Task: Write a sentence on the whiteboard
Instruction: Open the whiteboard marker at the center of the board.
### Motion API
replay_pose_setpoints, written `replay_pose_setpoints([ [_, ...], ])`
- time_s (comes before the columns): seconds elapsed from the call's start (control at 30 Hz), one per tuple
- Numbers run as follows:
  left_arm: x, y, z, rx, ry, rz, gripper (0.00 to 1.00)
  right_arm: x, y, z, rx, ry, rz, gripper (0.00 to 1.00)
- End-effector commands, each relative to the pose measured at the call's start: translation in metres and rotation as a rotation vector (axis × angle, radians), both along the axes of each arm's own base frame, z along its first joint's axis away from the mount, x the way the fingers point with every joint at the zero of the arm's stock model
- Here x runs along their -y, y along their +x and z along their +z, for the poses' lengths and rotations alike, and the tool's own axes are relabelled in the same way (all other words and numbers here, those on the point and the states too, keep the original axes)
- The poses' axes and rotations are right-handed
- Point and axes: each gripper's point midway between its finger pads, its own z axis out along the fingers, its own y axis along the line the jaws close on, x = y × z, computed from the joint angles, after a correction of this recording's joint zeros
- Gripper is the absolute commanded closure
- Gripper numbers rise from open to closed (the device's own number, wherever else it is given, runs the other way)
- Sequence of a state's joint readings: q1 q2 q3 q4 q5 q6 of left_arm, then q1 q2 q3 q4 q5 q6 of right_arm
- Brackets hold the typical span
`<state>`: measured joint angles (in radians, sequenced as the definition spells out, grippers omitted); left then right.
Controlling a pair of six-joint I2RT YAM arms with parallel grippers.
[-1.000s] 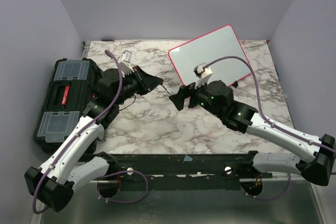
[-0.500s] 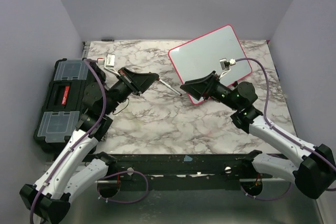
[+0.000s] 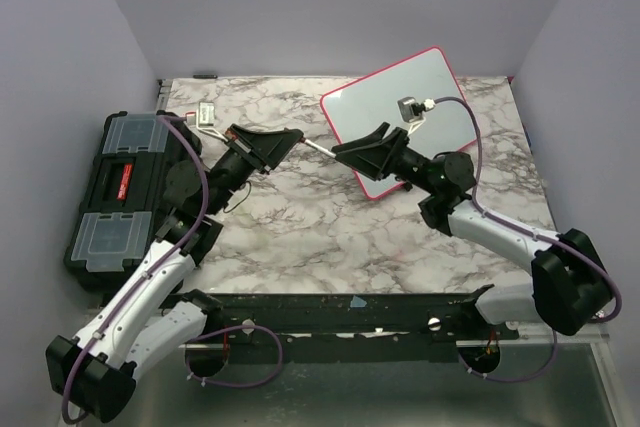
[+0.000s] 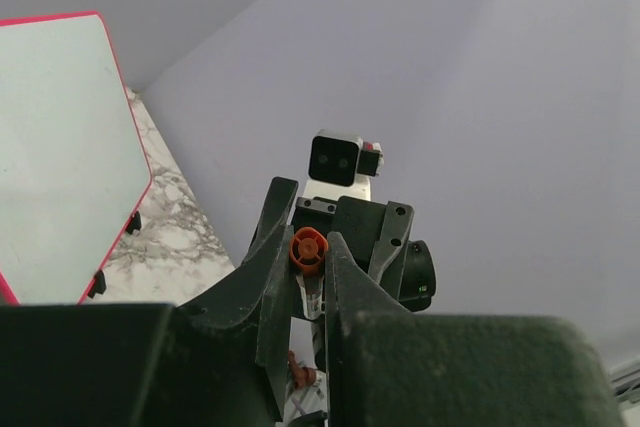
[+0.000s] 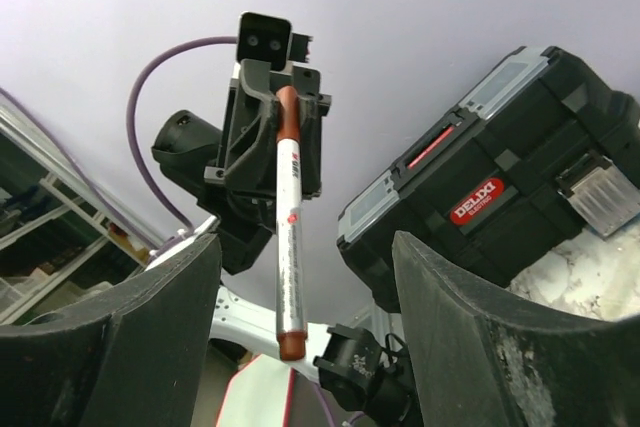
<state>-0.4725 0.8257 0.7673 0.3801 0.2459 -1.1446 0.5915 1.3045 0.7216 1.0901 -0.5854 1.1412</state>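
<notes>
Handover of the marker, seen from above and from both wrists. My left gripper (image 3: 290,139) is pinched shut on the marker (image 5: 287,247) near one end and offers the free length toward my right gripper (image 3: 345,152). The right jaws stand wide, one finger on each side of the barrel, neither touching it. Change over the last second: both arms have left a low, nose-to-nose pose above the marble table (image 3: 300,237). The left has swung the marker up and toward the far right, and the right has reached forward until its fingertips bracket the marker's free end, just beside the left edge of the whiteboard (image 3: 420,82). The gap that separated the two grippers a second ago is now bridged by the marker. The whiteboard has not moved. It lies at the far right of the table, well apart from the black toolbox (image 3: 120,187) at the left edge, and no sentence shows on it. My judgement for the task is that writing has not begun and the step in hand is passing the marker to the right arm, which is nearest the board. The right jaws should close squarely on the barrel before the left lets go. Whether the cap is on I cannot tell.
</notes>
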Motion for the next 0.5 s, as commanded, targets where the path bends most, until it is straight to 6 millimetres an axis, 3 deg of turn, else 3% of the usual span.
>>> replay_pose_setpoints([
  [0.0,0.000,0.009,0.006,0.022,-0.057,0.013,1.00,-0.001,-0.013,0.028,0.089,0.075,0.086,0.30],
  [0.47,-0.001,0.022,-0.002,0.038,-0.096,0.049,1.00,-0.012,0.006,0.024,0.050,0.042,0.054,0.43],
])
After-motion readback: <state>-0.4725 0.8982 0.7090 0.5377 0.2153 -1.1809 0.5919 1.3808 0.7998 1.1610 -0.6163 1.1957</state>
